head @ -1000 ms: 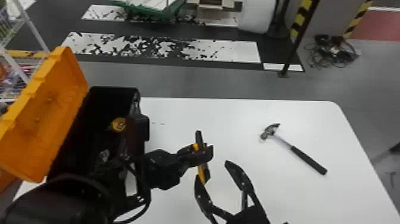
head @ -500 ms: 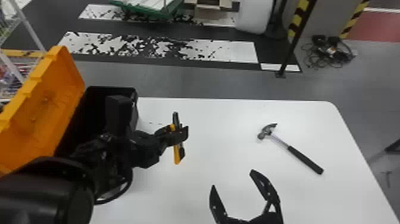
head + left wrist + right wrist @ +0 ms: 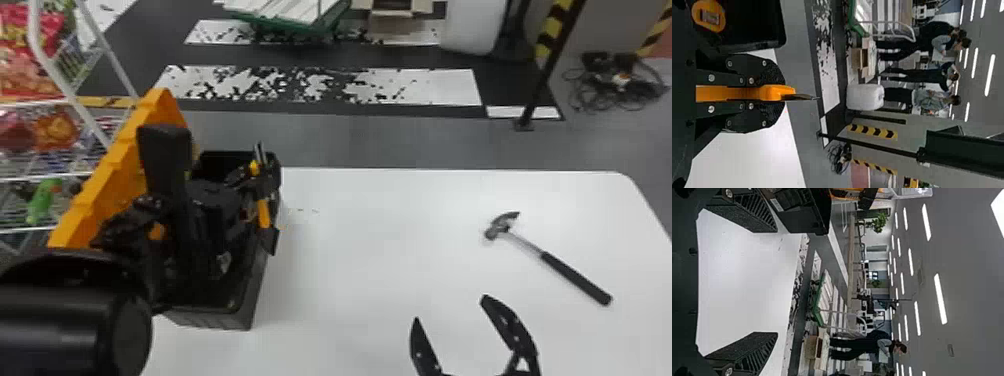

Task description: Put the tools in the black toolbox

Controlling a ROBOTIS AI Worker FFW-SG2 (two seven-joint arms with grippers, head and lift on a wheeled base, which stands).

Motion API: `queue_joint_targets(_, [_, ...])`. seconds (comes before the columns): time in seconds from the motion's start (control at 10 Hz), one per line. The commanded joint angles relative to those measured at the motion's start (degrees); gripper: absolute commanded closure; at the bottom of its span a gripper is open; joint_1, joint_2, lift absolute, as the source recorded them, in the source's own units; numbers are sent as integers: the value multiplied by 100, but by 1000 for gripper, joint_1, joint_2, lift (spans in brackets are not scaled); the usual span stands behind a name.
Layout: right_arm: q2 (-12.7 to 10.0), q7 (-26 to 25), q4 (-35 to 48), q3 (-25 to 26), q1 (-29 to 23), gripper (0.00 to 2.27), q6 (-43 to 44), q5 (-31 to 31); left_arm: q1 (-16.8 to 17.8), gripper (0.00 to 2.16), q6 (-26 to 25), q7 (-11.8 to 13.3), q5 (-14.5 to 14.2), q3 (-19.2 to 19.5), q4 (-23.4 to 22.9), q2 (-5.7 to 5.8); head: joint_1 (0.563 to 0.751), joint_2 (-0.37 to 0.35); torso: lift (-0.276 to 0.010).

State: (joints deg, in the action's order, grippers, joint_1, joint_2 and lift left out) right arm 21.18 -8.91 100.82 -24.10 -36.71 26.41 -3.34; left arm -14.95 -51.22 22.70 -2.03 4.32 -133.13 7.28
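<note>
Have swung the left gripper [image 3: 256, 184] leftward and forward, clamped on the orange tool [image 3: 263, 213], to the right edge of the black toolbox [image 3: 220, 320]. Hold the right gripper [image 3: 450, 308] spread wide over the white table [image 3: 370, 260], and see the hammer [image 3: 570, 273] (black grip, metal head) lying flat.

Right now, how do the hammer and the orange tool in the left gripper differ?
The hammer lies flat on the table; the orange tool is clamped in the left gripper at the toolbox. The hammer has a black grip, the orange tool an orange body. Both are long and slim.
</note>
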Motion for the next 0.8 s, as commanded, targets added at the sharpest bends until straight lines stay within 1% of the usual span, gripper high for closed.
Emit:
queue_joint_targets(0.0, [-9, 3, -28, -7, 24, 80, -1, -9, 62, 2081, 11, -64, 98, 297, -11, 19, 695, 145, -39])
queue_joint_targets(0.1, [-9, 3, -28, -7, 33, 80, -1, -9, 71, 2078, 64, -152, 106, 376, 174, 10, 695, 165, -39])
queue_joint_targets(0.2, [-9, -6, -37, -7, 33, 80, -1, -9, 115, 2037, 169, -222, 133, 385, 455, -8, 695, 198, -39])
queue_joint_targets(0.3, [-9, -6, -28, -7, 33, 87, -1, -9, 115, 1531, 609, -371, 141, 376, 763, -34, 695, 217, -39])
queue_joint_targets(0.4, [-9, -6, -28, 1, 24, 87, -1, -18, 115, 734, 890, -451, 133, 376, 991, -43, 695, 229, -39])
queue_joint_targets(0.5, [-9, -32, -28, 1, 15, 87, 17, -18, 115, 66, 925, -547, 133, 359, 1070, -43, 695, 233, -39])
queue_joint_targets(0.6, [-9, -111, -28, 1, 6, 87, 17, -26, 89, 19, 907, -670, 124, 350, 1079, -51, 695, 235, -39])
queue_joint_targets(0.7, [-9, -164, -28, 19, 15, 87, 17, -35, 71, 19, 925, -688, 124, 367, 1070, -51, 695, 238, -39])
